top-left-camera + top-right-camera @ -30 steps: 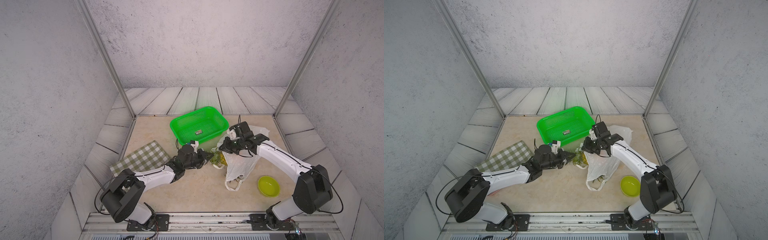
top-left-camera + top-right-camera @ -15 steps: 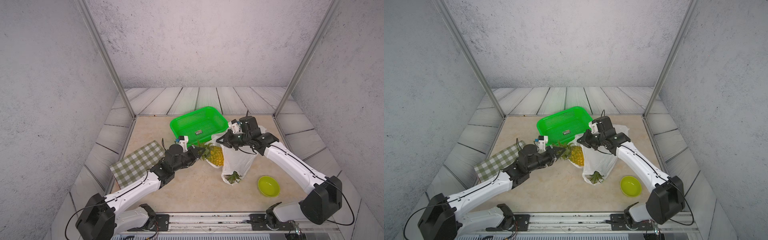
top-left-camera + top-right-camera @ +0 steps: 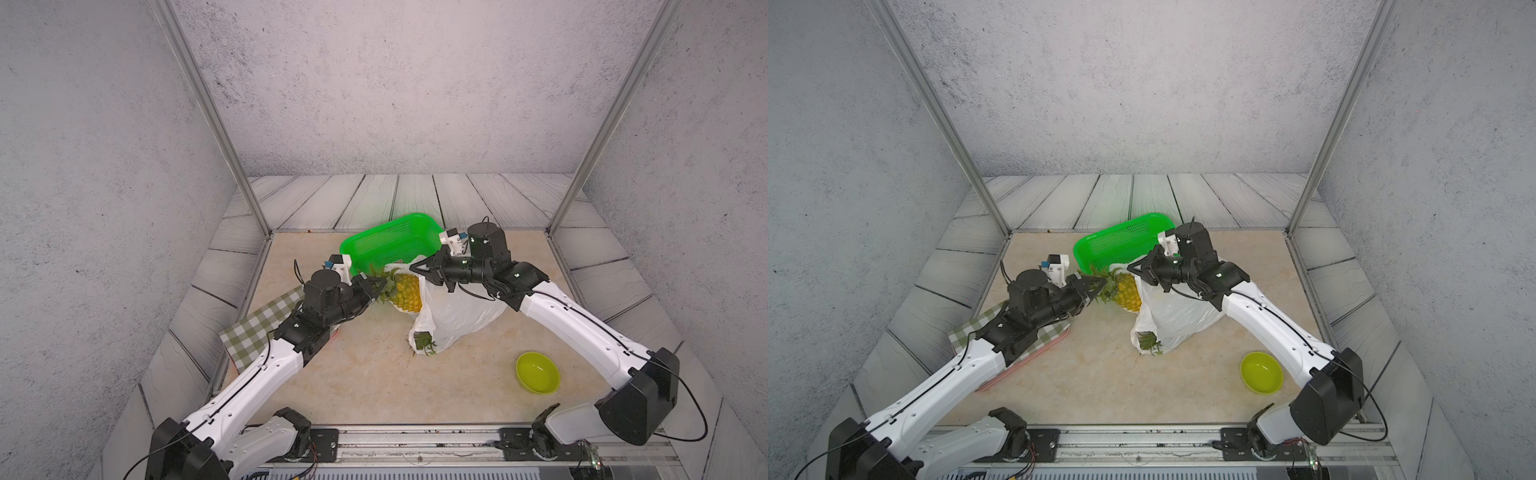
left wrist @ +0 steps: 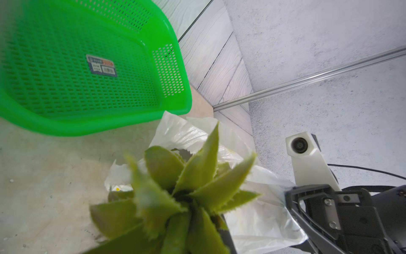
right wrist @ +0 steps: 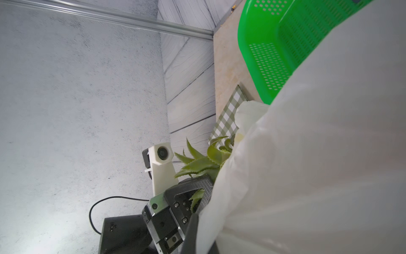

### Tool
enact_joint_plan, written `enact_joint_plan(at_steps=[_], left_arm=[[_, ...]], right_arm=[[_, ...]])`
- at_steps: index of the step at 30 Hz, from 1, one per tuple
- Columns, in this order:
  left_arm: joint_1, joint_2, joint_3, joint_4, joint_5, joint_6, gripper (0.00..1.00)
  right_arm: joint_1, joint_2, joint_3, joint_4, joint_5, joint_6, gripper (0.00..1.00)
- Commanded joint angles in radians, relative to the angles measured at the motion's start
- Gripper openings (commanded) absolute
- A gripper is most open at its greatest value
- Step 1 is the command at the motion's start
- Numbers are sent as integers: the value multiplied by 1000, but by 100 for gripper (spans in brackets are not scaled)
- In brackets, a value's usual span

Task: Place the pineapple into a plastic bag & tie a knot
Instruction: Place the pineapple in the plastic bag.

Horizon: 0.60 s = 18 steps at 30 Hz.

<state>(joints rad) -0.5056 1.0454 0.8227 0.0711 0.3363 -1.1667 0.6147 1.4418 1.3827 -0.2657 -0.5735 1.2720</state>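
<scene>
Pineapple [image 3: 406, 292] — raised off the tabletop [image 3: 365, 374] since a second ago, now hanging at the mouth of the plastic bag [image 3: 461, 316], in front of the green basket [image 3: 390, 241]. Left gripper [image 3: 379, 286] clamped on its leafy crown. Right gripper [image 3: 416, 269] pinched shut on the bag's upper edge — bag drapes down to the tabletop.

Pineapple [image 3: 406, 293] at the mouth of the plastic bag [image 3: 461, 316], basket [image 3: 386, 241] just behind, cloth [image 3: 266, 324] well left, bowl [image 3: 538, 372] front right.

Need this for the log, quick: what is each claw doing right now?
Left claw: closed on the leafy crown of the pineapple.
Right claw: closed on the top edge of the plastic bag.
</scene>
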Motion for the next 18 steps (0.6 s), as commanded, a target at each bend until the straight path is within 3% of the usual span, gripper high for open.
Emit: enact_joint_plan(at_steps=[1, 10, 18], left_arm=[[13, -12, 31, 88, 37, 12, 0], [12, 108, -71, 376, 113, -114, 0], [-43, 242, -53, 453, 142, -131, 0]], right_arm=[[-1, -20, 12, 22, 3, 13, 0], [-82, -25, -280, 135, -61, -4, 0], [-137, -21, -358, 98, -95, -131, 0]])
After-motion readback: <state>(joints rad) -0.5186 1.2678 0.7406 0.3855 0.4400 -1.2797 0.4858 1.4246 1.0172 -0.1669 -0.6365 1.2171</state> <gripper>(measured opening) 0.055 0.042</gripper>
